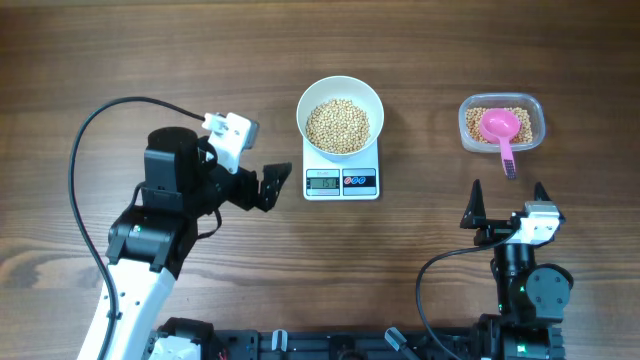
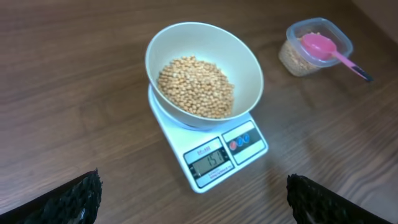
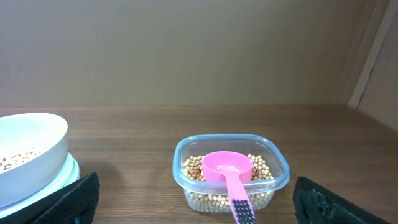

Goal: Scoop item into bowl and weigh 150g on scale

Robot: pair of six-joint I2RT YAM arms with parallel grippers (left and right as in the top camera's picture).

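The scale (image 1: 341, 194) showed 151 under the bowl (image 1: 311, 96) of soybeans (image 1: 338, 126); left hand (image 1: 277, 189) and right hand (image 1: 508, 190) stood open, empty.

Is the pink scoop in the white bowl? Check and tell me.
No, the pink scoop sits in the clear tub, apart from the white bowl on the scale.

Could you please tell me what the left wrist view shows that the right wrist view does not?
Only left wrist: the display of the scale, apparently reading 151, its buttons, the whole heap of beans. Only right wrist: the wall behind the table. Both: the bowl, the tub with the pink scoop in it, the table.
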